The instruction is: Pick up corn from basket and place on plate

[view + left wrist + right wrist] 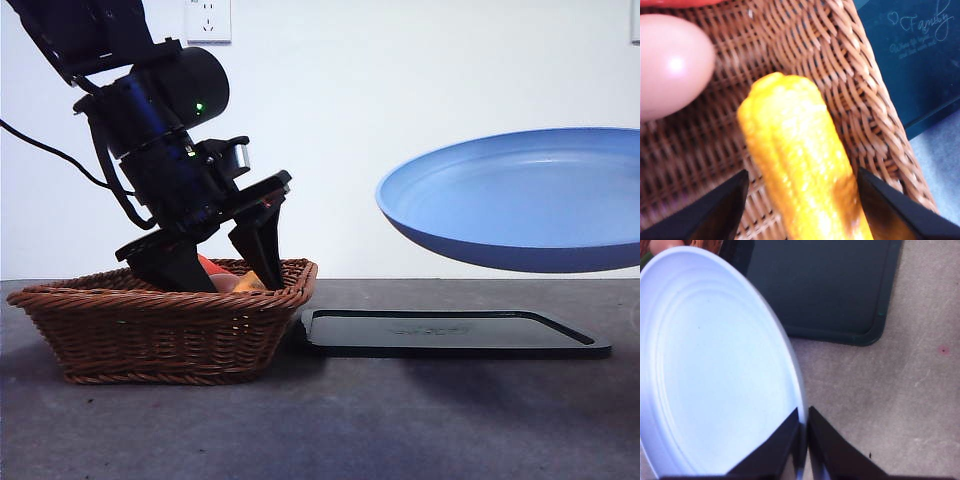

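Note:
The corn (800,165), a ridged orange-yellow cob, lies in the wicker basket (855,100) against its wall. My left gripper (802,200) is down inside the basket (150,330) and open, with one jaw on each side of the cob. A narrow gap shows beside one jaw. From the front only a bit of the corn (248,283) peeks between the fingers of the left gripper (225,275). My right gripper (802,425) is shut on the rim of the blue plate (715,365). It holds the plate (520,200) tilted in the air, above the right part of the table.
A flat black tray (450,333) lies on the table right of the basket, below the plate. In the basket a pinkish-tan rounded thing (670,65) sits beside the corn, and a red-orange carrot (208,266) lies behind it. Grey tabletop (900,390) surrounds the tray.

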Action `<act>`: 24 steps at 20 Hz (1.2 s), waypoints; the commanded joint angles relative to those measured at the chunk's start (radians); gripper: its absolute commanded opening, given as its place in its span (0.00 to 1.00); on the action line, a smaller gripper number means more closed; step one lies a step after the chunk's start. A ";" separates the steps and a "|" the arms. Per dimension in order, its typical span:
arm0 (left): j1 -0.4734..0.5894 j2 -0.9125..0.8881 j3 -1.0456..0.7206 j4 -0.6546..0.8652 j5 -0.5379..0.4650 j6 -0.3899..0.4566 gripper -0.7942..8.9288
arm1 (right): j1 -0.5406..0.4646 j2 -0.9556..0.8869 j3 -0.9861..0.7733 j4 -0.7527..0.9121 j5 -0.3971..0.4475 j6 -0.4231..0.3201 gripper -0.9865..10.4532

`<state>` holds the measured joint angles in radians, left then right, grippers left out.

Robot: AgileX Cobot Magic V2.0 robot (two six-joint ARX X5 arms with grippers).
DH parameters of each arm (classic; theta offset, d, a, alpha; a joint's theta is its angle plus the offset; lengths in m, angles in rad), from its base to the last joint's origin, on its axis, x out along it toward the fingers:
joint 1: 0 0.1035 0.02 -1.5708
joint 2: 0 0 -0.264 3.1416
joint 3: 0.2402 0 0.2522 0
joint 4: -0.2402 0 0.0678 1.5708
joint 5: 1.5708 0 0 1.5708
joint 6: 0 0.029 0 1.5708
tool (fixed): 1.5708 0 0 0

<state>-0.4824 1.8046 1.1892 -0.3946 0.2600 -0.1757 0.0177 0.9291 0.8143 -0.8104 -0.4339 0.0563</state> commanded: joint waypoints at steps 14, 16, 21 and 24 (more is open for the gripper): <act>-0.001 -0.026 0.056 -0.055 -0.005 -0.019 0.25 | 0.000 0.005 0.018 0.018 -0.007 0.002 0.09; -0.001 -0.077 0.065 -0.052 -0.005 -0.020 0.24 | 0.000 0.011 0.018 0.019 -0.007 0.015 0.09; -0.004 -0.220 0.080 -0.043 0.084 -0.032 0.24 | 0.000 0.085 0.018 0.055 -0.012 0.042 0.09; -0.049 -0.269 0.080 -0.003 0.219 -0.049 0.24 | 0.000 0.165 0.018 0.105 -0.045 0.073 0.09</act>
<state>-0.5179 1.5238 1.2518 -0.4053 0.4629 -0.2150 0.0177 1.0851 0.8143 -0.7162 -0.4648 0.1036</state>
